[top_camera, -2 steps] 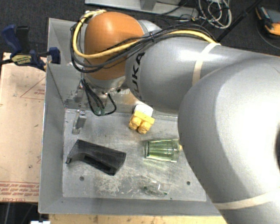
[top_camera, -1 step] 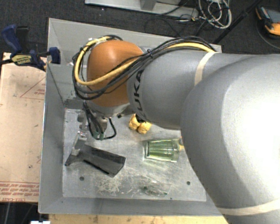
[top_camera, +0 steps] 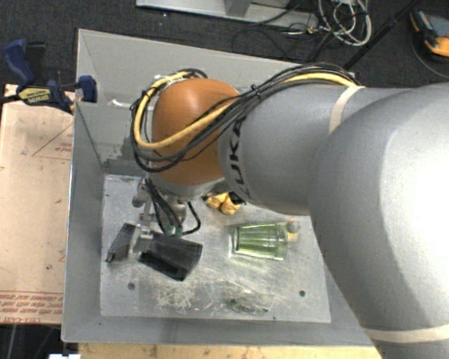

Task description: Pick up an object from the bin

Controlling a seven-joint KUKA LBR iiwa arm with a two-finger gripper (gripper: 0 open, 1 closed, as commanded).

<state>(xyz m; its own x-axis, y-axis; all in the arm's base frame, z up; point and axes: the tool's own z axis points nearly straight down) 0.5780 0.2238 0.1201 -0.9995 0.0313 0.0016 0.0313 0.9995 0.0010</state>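
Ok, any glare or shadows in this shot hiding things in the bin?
In the camera view, soft sheen on the orange wrist cover and the grey arm, no harsh glare; the arm shades the bin floor near the small yellow thing; the clear green glass and the black finger of the gripper are evenly lit.

In the bin (top_camera: pixel 291 299) the near strip and near-right corner lie open. At left are the gripper's own two dark fingers; a green clear glass (top_camera: pixel 260 241) and a small yellow thing (top_camera: pixel 223 203) block the middle; the arm (top_camera: pixel 292 150) covers the far side
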